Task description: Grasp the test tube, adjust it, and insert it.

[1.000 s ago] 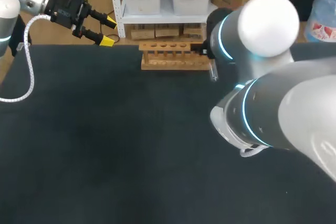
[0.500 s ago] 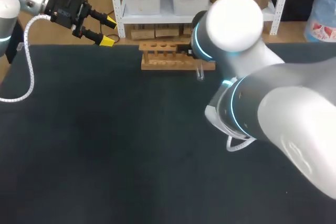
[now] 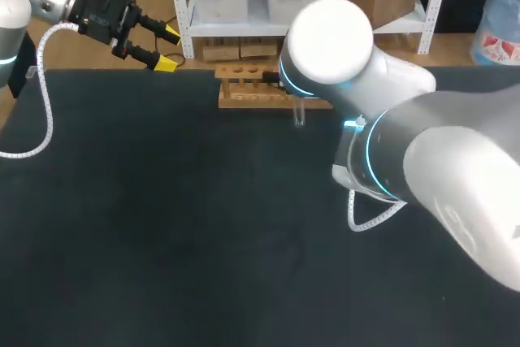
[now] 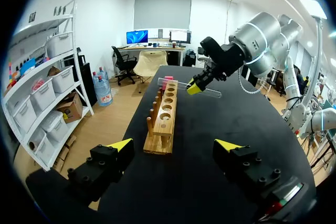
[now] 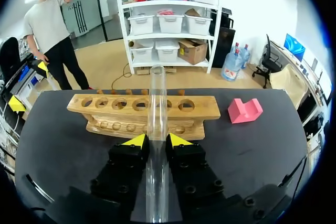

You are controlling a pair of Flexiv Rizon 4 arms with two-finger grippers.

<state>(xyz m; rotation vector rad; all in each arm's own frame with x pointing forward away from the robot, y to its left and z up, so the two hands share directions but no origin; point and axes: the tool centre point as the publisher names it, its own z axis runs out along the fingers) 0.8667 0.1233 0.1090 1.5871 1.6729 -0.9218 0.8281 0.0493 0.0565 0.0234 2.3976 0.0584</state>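
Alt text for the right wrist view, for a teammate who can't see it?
The right gripper is shut on a clear test tube that runs out between its yellow-tipped fingers toward a wooden rack of empty holes ahead on the black table. A pink block lies beside the rack's end.

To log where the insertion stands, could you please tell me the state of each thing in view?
test tube: clamped between the fingers, not yet in any hole.
right gripper: shut on the test tube, facing the wooden rack.
left gripper: open, empty.
wooden rack: upright, all visible holes empty.
pink block: lying beside the wooden rack's end, apart from it.
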